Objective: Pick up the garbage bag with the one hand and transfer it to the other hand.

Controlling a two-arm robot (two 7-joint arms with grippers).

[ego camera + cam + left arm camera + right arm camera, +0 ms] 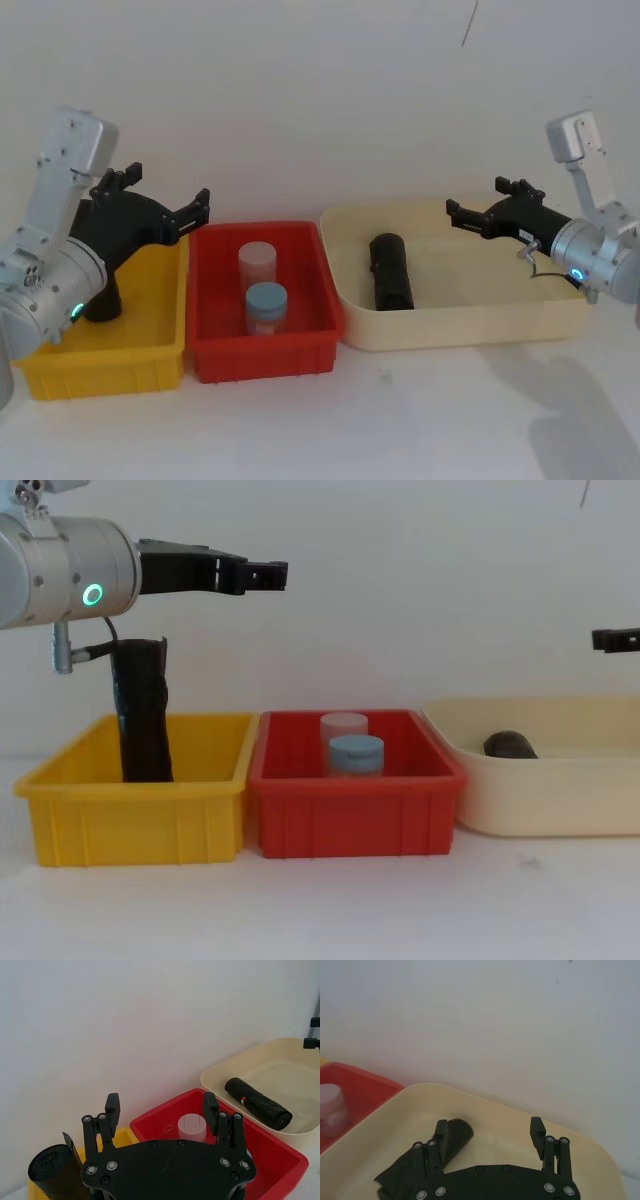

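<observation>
Black crinkly-film garbage bag roll (257, 1105) lies in cream plastic tray (280, 1052) near right claw (488, 1125); red plastic bin (285, 1157) separates it from left claw (161, 1105); both claws spread, empty

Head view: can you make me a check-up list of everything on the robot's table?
Surface: white table, with three containers in a row.
Job's things: upright black roll in the yellow bin; lying black roll, with a red-and-white label, in the cream tray; neither is held.
Clutter: red bin with a pale-lidded jar and a blue-lidded jar.
Grippers: left gripper open, above the yellow bin; right gripper open, above the cream tray.
Cables: thin cable by the right wrist; another under the left arm.
Surroundings: plain white wall.
</observation>
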